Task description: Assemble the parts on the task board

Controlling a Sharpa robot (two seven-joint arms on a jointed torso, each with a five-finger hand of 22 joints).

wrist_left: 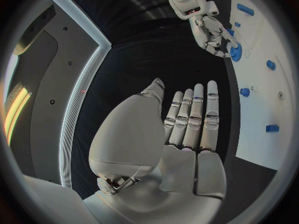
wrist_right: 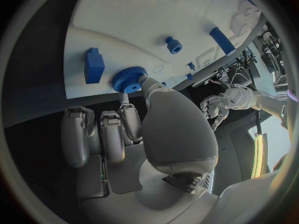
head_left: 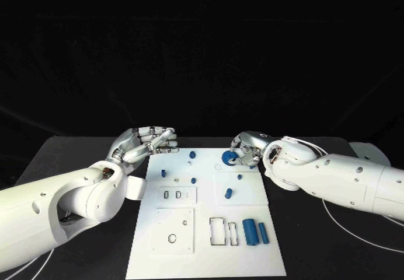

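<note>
Here, a blue gear is pinched by the right hand near the board's far edge. The left hand is held flat beside the board's far left corner, fingers together, nothing grasped.

Left hand hovers with fingers straight together; right hand seemingly pinches something.
</note>
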